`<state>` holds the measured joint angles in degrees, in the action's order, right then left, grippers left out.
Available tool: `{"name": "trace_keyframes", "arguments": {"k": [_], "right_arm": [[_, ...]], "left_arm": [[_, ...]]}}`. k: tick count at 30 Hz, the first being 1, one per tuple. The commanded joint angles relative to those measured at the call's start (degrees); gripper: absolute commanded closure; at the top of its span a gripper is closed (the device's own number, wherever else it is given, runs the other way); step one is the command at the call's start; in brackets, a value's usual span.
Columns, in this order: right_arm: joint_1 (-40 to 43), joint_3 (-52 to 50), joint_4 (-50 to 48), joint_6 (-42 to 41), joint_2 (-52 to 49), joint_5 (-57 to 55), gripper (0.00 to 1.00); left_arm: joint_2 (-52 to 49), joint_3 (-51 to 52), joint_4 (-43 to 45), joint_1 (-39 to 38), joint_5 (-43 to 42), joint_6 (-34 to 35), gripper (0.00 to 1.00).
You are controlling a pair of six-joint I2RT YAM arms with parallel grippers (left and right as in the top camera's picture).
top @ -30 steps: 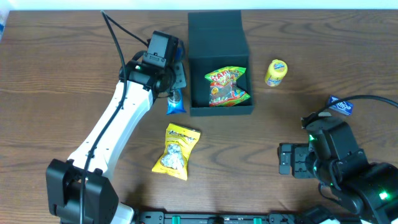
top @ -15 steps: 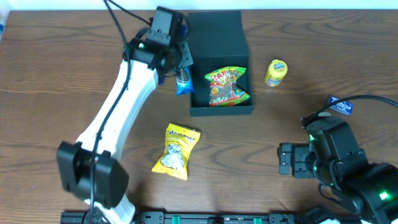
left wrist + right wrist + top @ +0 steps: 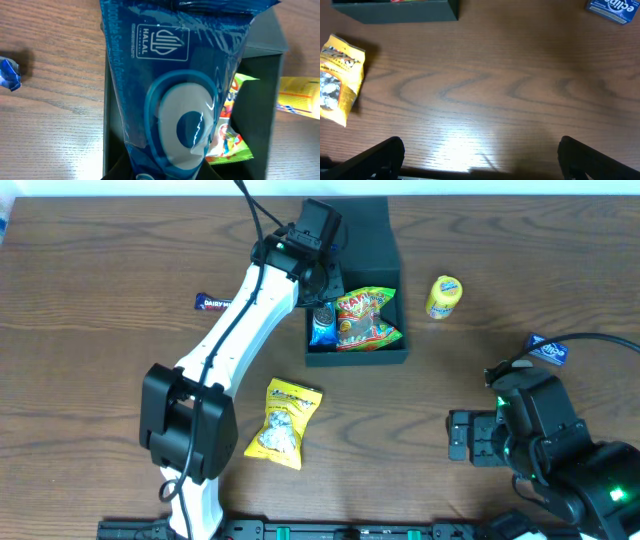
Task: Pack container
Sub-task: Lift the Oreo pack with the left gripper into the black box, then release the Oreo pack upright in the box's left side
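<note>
Here the container [image 3: 357, 358] sits on the wooden surface [image 3: 100, 260] with its flap lid [image 3: 345, 222] folded back at the far side, so the box is open. A colourful sweets bag [image 3: 366, 320] lies inside, filling the right part of the container. The left arm reaches over the container's left wall. The left gripper [image 3: 322, 306] is closed on a blue packet [image 3: 175, 100], pinching its top end. The packet hangs down over the left part of the opening, just beside the sweets bag. Whether its lower end touches the container's floor cannot be told.

The right gripper [image 3: 480, 146] is well apart from the container, towards its near right. Its jaws are spread wide and there is nothing between them.

Outside the container, a chocolate bar [image 3: 212, 304] lies to its left. A small yellow tub [image 3: 445, 297] stands just off its right side. A yellow snack bag [image 3: 283, 423] lies nearer than the container's front wall. A blue box [image 3: 548, 350] rests far out to the container's right.
</note>
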<state>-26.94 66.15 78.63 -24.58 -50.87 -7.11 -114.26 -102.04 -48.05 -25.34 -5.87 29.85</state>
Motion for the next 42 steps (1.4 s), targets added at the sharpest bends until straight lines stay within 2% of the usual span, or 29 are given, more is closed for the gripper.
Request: {"name": "trace_keyframes", "arguments": {"k": [1, 29, 42], "right_arm": [[-0.5, 0.0, 0.1, -0.7, 0.3, -0.1, 0.01], [-0.5, 0.0, 0.1, -0.7, 0.3, -0.1, 0.01], [-0.5, 0.0, 0.1, -0.7, 0.3, -0.1, 0.01]], "left_arm": [[-1.0, -1.6, -0.2, 0.2, 0.0, 1.1, 0.94], [-10.6, -1.6, 0.4, 0.2, 0.8, 1.0, 0.94], [-11.1, -1.6, 0.5, 0.2, 3.3, 1.0, 0.94]]}}
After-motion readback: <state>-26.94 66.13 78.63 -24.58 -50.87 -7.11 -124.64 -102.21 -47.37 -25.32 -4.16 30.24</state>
